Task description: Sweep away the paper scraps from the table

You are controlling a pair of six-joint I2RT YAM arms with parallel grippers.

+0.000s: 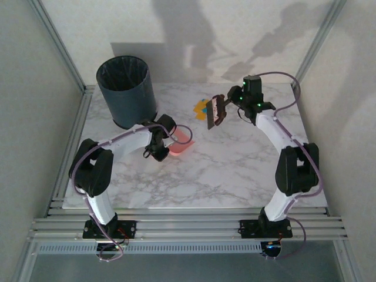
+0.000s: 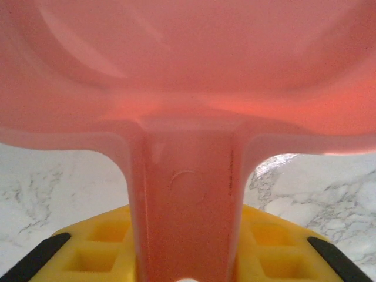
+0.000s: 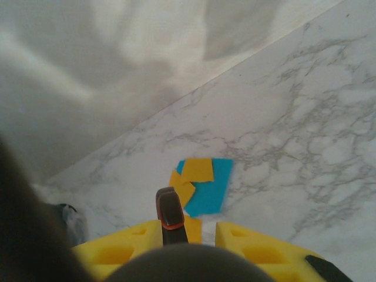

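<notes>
Seems barely started. Leaves orange-yellow and teal-blue paper scraps (image 1: 201, 107) (image 3: 202, 182) heaped at twelve o'clock on the white marble-veined table (image 1: 235, 170). Clamps left gripper (image 1: 157, 147) (image 2: 188, 252) on the handle of a pink plastic dustpan (image 1: 182, 141) (image 2: 188, 117), right gripper (image 1: 232, 103) (image 3: 194, 241) on a dark brush (image 1: 214, 111) (image 3: 169, 217).

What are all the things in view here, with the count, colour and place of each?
table: one, white marble, aluminium rails
waste bin: one, dark grey, back left corner of the table
paper scraps: small overlapping cluster, orange-yellow and teal-blue, back middle of the table
dustpan: one, pink, near table centre, handle gripped
hand brush: one, dark, right beside the scraps
left end effector: one, yellow fingers, shut on dustpan
right end effector: one, yellow fingers, shut on hand brush
</notes>
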